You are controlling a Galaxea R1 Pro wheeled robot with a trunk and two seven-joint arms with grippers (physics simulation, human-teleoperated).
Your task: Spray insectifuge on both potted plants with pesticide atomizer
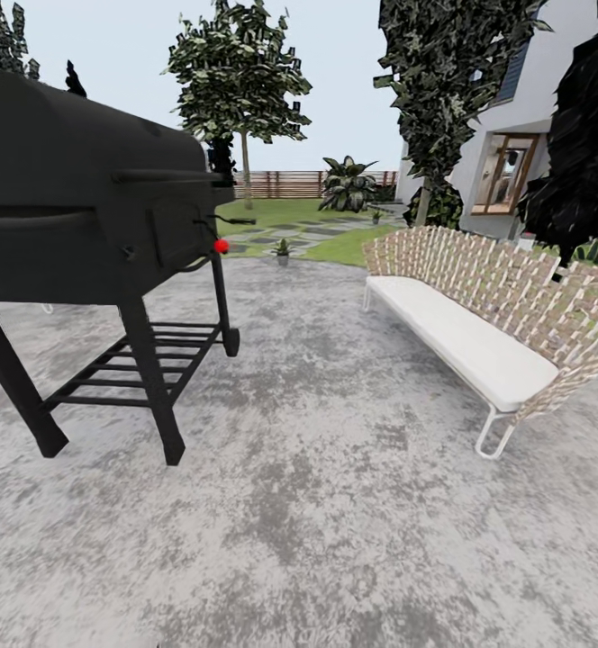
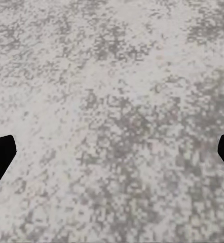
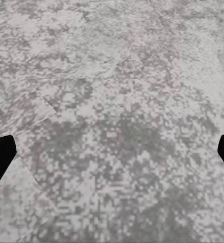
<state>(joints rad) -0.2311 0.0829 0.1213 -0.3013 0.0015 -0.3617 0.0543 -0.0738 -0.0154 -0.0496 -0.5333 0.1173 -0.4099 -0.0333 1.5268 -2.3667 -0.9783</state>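
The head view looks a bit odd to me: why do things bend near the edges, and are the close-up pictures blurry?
Head view: wide-angle lens, so the black grill and the woven bench stretch toward the edges; flat light, hardly any shadows on the grey paving. Both wrist views: coarse, blocky speckled paving, with dark fingertips at the sides.

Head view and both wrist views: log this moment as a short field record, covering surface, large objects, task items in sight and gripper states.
surface: mottled grey paved patio
left of view: black barbecue smoker on legs, with a red knob
right of view: woven bench with a white seat
beyond the patio: lawn with stepping stones, wooden fence, house wall with a window
potted plants: one small one at the lawn edge; another farther back
atomizer: cannot tell from here
left gripper: open, over paving
right gripper: open, over paving
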